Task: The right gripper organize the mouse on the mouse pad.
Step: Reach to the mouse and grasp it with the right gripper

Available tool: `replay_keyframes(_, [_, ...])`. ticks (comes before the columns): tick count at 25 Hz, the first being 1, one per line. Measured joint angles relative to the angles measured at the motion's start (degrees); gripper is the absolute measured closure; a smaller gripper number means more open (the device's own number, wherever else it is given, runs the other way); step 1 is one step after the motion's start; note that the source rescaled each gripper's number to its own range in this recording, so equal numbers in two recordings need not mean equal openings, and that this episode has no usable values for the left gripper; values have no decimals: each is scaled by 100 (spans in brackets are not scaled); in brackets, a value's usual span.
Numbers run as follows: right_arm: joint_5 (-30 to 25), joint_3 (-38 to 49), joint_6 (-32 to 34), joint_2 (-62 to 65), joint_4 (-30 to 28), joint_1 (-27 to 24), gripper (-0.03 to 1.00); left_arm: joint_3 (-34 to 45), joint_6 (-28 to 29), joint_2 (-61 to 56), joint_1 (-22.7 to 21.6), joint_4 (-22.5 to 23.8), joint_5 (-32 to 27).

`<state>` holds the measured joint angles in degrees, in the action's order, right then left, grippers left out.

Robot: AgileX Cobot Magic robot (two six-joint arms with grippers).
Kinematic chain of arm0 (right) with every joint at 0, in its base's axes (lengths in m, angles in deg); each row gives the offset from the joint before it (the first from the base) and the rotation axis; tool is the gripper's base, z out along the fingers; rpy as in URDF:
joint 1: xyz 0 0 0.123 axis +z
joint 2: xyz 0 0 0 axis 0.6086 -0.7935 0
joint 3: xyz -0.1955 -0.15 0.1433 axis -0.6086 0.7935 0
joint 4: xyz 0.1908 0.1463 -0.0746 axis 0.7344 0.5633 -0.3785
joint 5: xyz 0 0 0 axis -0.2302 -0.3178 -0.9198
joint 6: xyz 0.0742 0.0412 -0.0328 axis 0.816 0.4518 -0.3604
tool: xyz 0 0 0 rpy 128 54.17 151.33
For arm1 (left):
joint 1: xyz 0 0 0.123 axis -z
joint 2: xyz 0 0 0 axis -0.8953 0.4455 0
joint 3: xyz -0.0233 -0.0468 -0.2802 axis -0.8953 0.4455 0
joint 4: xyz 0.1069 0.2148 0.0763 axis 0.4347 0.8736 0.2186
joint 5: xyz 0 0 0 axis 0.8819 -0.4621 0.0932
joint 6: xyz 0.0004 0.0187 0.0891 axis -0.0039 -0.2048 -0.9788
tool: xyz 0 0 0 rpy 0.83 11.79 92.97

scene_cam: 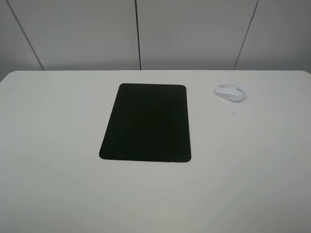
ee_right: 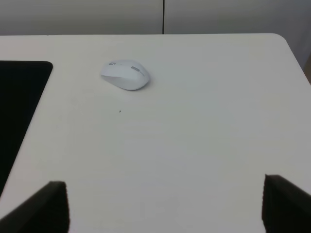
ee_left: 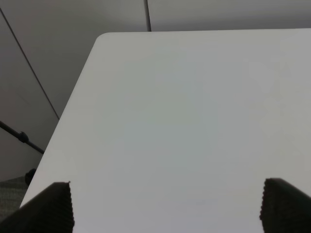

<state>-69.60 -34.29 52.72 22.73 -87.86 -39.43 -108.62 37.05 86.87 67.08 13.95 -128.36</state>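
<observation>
A white table (scene_cam: 58, 145) with rounded corners stands before grey wall panels (scene_cam: 194, 34).

The mouse pad (ee_right: 19, 107) is cut off by the right wrist view's edge

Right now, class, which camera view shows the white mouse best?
The right wrist view: the white mouse is largest and clearest there. The exterior high view shows it small, apart from the mouse pad, to its right. The left wrist view shows only table, no mouse.
</observation>
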Motion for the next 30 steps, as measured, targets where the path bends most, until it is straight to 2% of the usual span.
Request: replay_keyframes(30, [0, 0, -12, 0, 1, -59, -3, 0, 0, 0, 0, 0, 0])
